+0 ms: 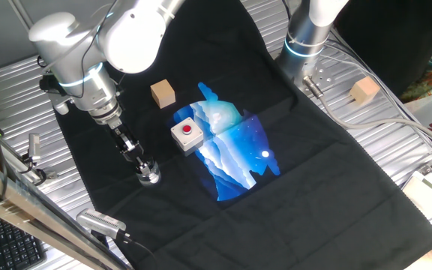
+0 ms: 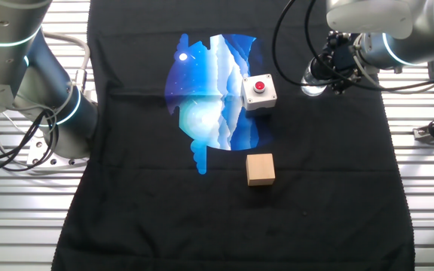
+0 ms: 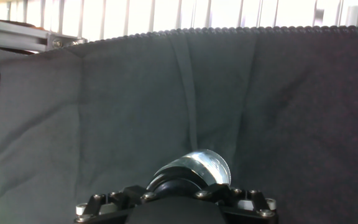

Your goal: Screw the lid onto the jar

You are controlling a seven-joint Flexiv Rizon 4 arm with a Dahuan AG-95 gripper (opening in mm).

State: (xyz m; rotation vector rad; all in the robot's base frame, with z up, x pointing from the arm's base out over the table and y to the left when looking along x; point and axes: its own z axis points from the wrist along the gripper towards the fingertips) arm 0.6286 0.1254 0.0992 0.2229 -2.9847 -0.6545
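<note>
- The claw [image 1: 144, 166] is down over the jar [image 1: 149, 177], apparently clenched on the black lid [image 3: 174, 180] for twisting, though its fingers are hidden.
- The jar stands upright on the black cloth [image 1: 291, 150], near the worktop's edge.

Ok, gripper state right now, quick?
Gripper: down at the jar, apparently closed on the lid on top of it.
</note>
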